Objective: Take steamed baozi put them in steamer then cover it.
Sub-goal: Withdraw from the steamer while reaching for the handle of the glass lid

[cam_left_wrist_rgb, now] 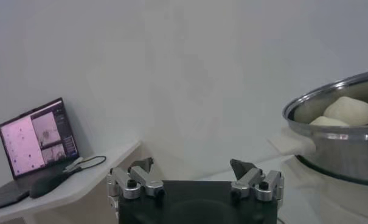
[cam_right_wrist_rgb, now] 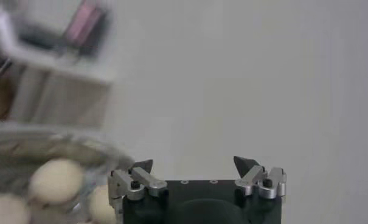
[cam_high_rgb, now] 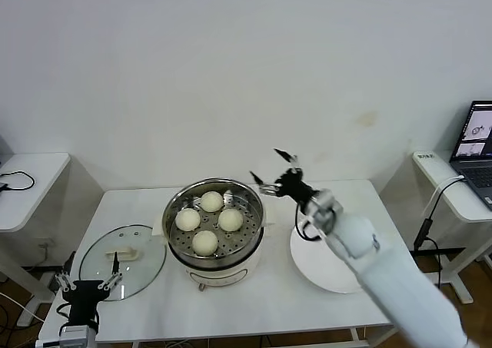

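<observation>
The pot (cam_left_wrist_rgb: pixel 336 143) is cut off at 3 o'clock; two buns (cam_left_wrist_rgb: pixel 348 111) peek over its rim.

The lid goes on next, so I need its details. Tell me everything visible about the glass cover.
The cover is a round clear glass lid with a thin metal rim and a cream-white rectangular handle on top. It lies flat, handle up, on the white table, to the robot's left of the steamer and apart from it. The left gripper hangs at its near edge, jaws open, not gripping it. Nothing rests on it.
</observation>
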